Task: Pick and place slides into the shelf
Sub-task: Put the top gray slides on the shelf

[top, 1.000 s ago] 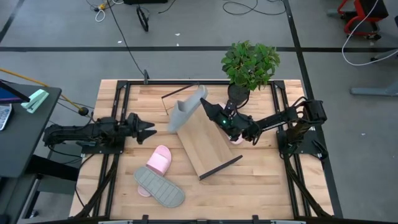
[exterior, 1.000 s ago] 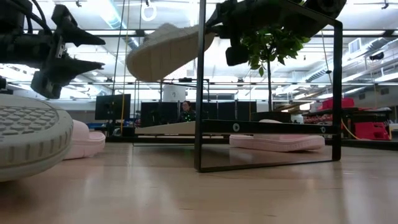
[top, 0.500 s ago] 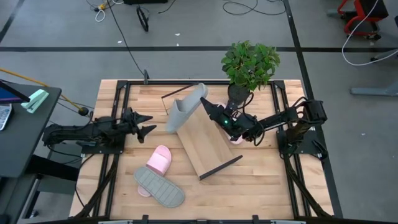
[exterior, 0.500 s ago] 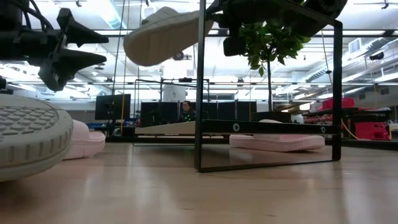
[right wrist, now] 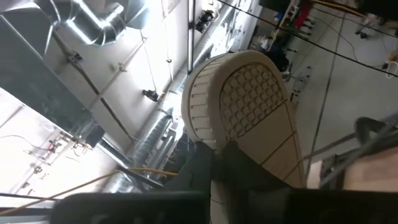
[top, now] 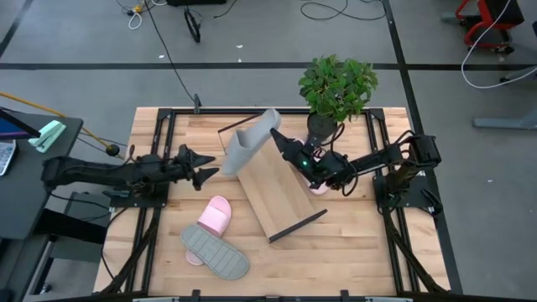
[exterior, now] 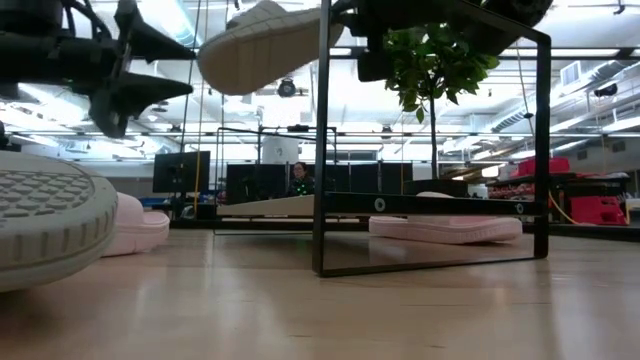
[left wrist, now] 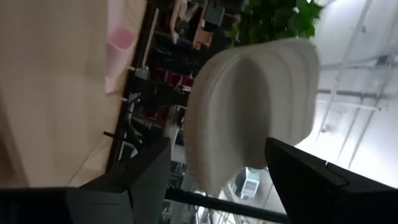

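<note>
My right gripper [top: 284, 148] is shut on a grey slide [top: 250, 144], held high over the far end of the shelf [top: 278, 195], a light-wood board lying slantwise with black end frames [exterior: 322, 150]. In the low view the slide [exterior: 265, 45] hangs in the air, sole down. My left gripper [top: 210, 172] is open, level and a short way to the slide's left; its wrist view shows the slide [left wrist: 255, 106] ahead between the fingers. A pink slide [top: 216, 216] and a sole-up grey slide [top: 215, 252] lie on the table. Another pink slide [exterior: 445, 228] lies beside the shelf. My right gripper holds the grey slide by the end nearest to it, coming level from the table's right. One finger [right wrist: 225, 163] lies against the ribbed sole [right wrist: 249, 106]; the other shows at the slide's edge. The slide is lifted clear and sticks out leftward, tilted on its side.
A potted plant [top: 337, 86] stands at the table's far edge, just behind my right arm. The slatted wooden tabletop [top: 361, 252] has free room near its right front. The black end frame of the shelf stands upright close to the low camera.
My left gripper has moved toward the table's right, closing on the held grey slide, and stays open. My right gripper has lifted the slide a little higher.
</note>
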`<control>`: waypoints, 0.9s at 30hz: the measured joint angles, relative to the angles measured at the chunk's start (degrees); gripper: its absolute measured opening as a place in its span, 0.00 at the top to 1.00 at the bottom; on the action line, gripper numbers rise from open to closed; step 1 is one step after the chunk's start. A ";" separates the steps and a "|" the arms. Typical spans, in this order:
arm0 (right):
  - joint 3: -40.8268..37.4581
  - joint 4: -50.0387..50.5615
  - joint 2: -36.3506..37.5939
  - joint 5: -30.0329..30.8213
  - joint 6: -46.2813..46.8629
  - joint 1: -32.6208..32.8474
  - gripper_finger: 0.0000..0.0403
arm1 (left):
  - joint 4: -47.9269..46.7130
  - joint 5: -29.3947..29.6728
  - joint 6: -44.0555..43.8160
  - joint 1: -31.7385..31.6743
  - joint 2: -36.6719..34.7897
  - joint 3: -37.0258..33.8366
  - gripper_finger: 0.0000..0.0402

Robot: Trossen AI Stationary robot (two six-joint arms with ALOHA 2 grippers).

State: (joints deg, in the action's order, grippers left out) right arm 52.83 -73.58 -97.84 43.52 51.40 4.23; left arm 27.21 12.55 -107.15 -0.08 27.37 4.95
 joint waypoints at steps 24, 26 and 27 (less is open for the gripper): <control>3.20 0.39 0.00 -1.28 -5.23 -0.37 0.96 | 19.60 -0.30 8.82 -0.02 22.65 8.11 0.51; 3.20 0.39 0.00 -1.21 -5.68 -0.37 0.96 | 19.58 -0.32 8.82 0.00 22.48 8.11 0.55; 3.20 0.37 0.00 -1.20 -6.00 -0.37 0.96 | 19.72 -0.32 8.84 0.00 22.43 8.11 0.56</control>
State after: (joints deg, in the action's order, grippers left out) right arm 56.03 -73.21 -97.84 42.33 45.41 3.86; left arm 46.93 12.23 -98.31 -0.08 49.80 13.06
